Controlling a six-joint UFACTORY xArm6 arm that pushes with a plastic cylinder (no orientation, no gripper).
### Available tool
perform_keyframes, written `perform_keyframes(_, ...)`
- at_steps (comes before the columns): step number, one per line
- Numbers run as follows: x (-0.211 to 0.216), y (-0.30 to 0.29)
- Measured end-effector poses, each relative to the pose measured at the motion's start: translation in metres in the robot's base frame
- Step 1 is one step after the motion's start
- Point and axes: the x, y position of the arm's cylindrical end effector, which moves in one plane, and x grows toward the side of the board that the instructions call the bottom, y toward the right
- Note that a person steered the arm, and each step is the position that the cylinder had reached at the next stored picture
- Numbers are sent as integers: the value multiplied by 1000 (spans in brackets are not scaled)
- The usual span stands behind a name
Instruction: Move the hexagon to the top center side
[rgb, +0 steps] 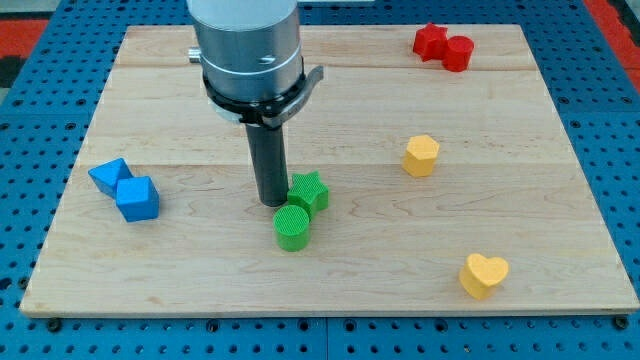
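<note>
- Tip (270, 203) down on the wooden board (540, 150), bare rod carrying nothing, touching the green star (309, 191) from the view's left.
- Green cylinder (292, 227) just below.
- Yellow hexagon (421, 155) at right of centre, well apart from tip, not yet engaged.
- Compact block, no clear long axis or heading.

**Board and its load**

Pale wooden board (200, 80) on blue pegboard (30, 100). On it: blue blocks (126, 189) left; green star (309, 191) touching green cylinder (292, 227) centre; yellow hexagon (421, 155), yellow heart (484, 274) right; red blocks (444, 45) top right.
</note>
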Motion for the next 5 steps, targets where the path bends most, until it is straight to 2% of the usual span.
perform_keyframes(1, -25, -2)
perform_keyframes(2, -37, 24)
perform_keyframes(3, 0, 44)
perform_keyframes(4, 7, 44)
perform_keyframes(5, 5, 100)
